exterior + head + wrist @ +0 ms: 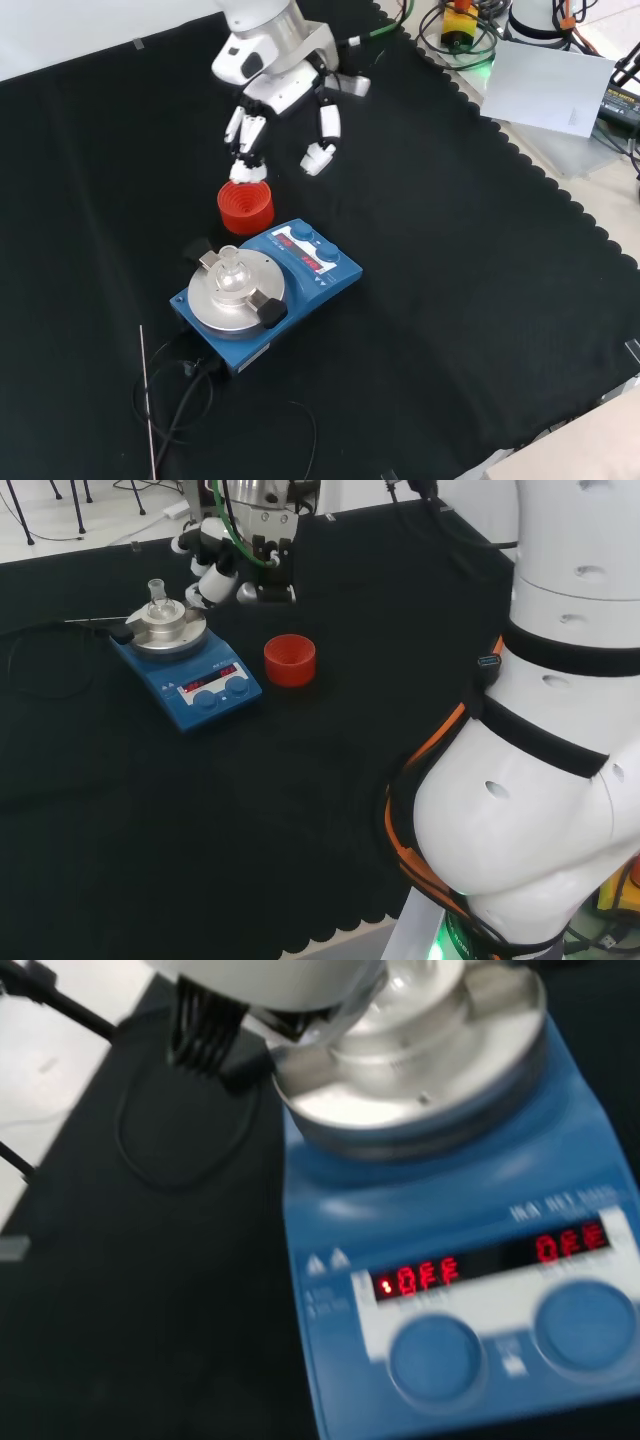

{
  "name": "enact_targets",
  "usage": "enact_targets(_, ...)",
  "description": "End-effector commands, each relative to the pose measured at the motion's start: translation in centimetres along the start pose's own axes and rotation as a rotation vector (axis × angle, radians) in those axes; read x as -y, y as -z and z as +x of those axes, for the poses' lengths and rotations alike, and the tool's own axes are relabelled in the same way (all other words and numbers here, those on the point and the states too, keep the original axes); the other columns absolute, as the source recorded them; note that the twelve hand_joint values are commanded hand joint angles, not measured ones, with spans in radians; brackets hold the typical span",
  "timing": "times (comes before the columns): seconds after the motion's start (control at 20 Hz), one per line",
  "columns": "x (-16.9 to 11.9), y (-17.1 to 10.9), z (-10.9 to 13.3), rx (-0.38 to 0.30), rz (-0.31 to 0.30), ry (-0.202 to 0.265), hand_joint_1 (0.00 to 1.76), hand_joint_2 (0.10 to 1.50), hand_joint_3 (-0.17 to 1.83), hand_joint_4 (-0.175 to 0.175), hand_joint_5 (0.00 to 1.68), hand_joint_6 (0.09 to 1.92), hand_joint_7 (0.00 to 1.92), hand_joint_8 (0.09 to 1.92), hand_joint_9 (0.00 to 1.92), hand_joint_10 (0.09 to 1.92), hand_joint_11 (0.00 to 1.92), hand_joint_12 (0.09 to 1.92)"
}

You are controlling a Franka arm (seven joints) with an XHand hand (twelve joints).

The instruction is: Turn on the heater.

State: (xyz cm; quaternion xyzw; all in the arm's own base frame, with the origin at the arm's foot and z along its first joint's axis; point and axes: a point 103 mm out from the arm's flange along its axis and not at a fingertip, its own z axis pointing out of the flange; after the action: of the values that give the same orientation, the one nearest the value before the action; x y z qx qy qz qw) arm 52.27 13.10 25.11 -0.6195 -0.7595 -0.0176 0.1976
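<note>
The heater (268,290) sits on the black-clothed counter (480,300), a blue box with a round silver plate (238,290) on top and a small clear glass flask (230,268) standing on the plate. Its two round blue knobs (435,1358) are on the front panel, under a strip of red lit displays (490,1263). A black cable (180,400) trails from the heater's back end across the cloth. In the front view, a red ribbed ring (245,205) stands just beyond the heater, close to its knob end (in the head view it lies to the heater's right). The robot hand (285,95) hangs above the cloth behind the red ring, fingers (322,135) spread and pointing down, holding nothing and touching neither ring nor heater.
</note>
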Motion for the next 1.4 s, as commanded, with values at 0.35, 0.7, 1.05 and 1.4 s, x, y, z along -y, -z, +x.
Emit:
enact_targets(0.35,7.5,-3.3,-0.4,0.176,0.085,-0.070,1.10,0.60,0.87,-0.006,0.32,0.09,0.72,0.67,0.93,0.58,0.57,1.28)
enact_targets(0.7,7.5,-3.9,-0.9,0.255,0.120,-0.078,1.12,0.60,0.87,-0.015,0.31,0.09,0.88,0.72,1.08,0.58,0.77,1.17)
enact_targets(1.05,6.9,-4.9,-1.1,0.263,0.176,-0.110,1.15,0.62,0.84,-0.031,0.31,0.09,1.10,0.85,1.28,0.68,1.17,0.94)
enact_targets(1.4,6.4,-4.8,-0.9,0.278,0.242,-0.136,1.19,0.64,0.81,-0.048,0.31,0.09,1.51,1.17,1.73,1.00,1.81,0.95)
